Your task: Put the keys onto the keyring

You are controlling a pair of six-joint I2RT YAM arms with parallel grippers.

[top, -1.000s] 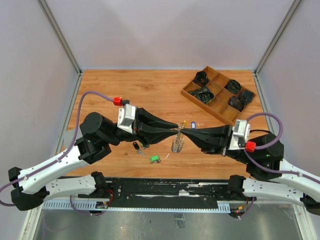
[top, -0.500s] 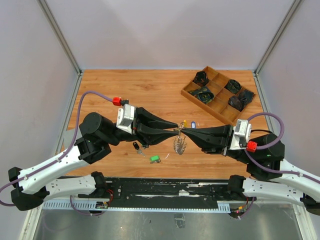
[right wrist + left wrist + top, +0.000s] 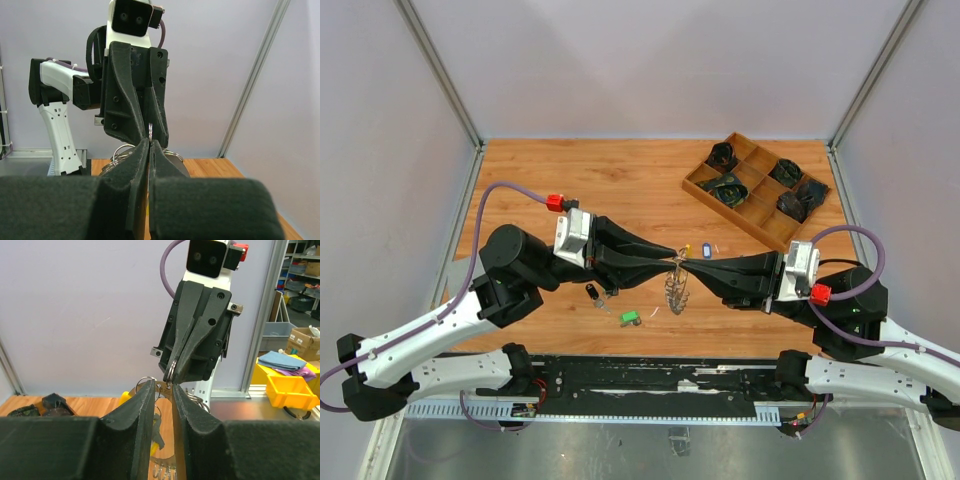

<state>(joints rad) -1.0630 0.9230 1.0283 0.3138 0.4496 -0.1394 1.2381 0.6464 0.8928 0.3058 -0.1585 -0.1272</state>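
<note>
The keyring (image 3: 675, 290) hangs between the two arms, its top loop pinched in the tight-shut right gripper (image 3: 150, 142). The left gripper (image 3: 164, 387) meets it from the other side with its jaws only narrowly apart, and I cannot tell whether they grip the wire. If that thin pinch slips while the left one works at the coil, I reckon the ring drops to the table (image 3: 570, 190), where the green key (image 3: 630, 318) lies just left of the keyring and the blue key (image 3: 692, 247) lies just behind it, neither yet threaded.

Both arms reach forward and inward from their bases, forearms nearly level. The left gripper (image 3: 672, 258) meets the right gripper (image 3: 688, 262) tip to tip; left jaws stand slightly apart, right jaws pressed together.
</note>
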